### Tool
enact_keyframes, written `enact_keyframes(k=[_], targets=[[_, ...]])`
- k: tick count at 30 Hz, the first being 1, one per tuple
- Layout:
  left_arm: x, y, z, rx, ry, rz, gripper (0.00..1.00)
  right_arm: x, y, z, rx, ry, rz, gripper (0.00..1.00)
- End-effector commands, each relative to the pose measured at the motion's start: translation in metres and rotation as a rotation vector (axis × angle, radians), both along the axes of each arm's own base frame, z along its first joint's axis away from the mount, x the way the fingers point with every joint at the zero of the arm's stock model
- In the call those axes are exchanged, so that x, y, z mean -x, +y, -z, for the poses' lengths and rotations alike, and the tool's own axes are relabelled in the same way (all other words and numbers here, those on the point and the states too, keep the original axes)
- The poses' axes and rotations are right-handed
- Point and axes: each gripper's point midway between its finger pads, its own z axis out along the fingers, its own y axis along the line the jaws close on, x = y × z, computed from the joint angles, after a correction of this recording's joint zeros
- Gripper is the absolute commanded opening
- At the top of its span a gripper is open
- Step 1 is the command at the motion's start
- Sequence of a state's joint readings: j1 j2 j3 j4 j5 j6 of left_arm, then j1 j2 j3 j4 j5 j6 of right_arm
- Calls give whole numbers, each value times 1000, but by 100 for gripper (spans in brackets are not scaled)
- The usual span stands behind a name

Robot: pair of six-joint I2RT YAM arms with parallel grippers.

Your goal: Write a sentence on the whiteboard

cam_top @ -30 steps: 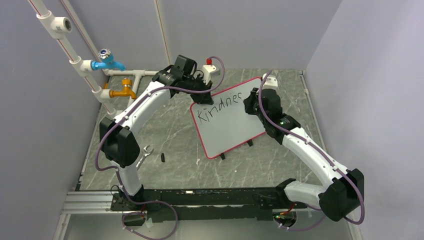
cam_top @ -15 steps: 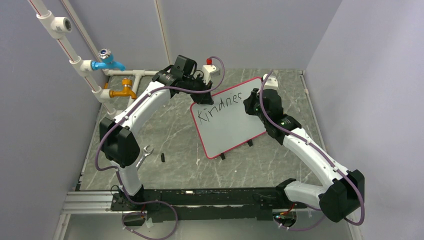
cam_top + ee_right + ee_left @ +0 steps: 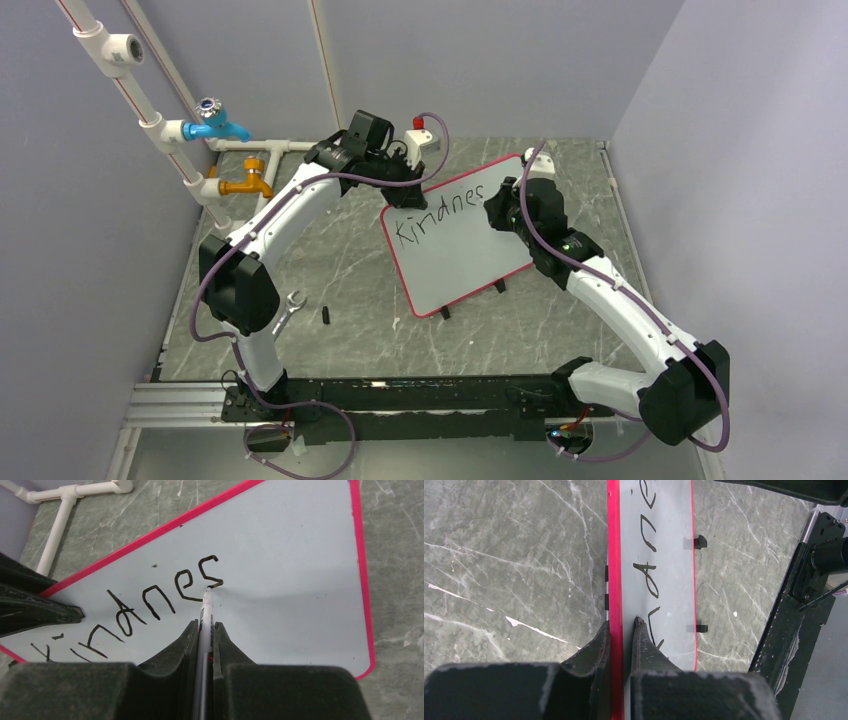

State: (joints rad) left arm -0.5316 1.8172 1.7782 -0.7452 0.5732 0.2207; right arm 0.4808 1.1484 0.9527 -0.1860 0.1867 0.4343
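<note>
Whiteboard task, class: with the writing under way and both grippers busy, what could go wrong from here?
The left gripper pinches only the whiteboard's thin red edge, so the marker's push might twist or shift it and skew the letters. The marker is held only by its slim barrel in the right gripper; it could slide back and leave faint strokes.
</note>
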Motion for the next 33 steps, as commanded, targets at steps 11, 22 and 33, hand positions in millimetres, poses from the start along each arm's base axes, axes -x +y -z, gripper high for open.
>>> enact_keyframes(k=[11, 22, 33], targets=[[3, 32, 66, -281, 5, 16, 0, -1, -21, -60, -37, -161, 78, 0], [4, 33, 65, -281, 3, 16, 0, -23, -30, -55, -18, -161, 107, 0], [3, 33, 66, -284, 5, 17, 0, -33, -29, -52, -7, -154, 103, 0]])
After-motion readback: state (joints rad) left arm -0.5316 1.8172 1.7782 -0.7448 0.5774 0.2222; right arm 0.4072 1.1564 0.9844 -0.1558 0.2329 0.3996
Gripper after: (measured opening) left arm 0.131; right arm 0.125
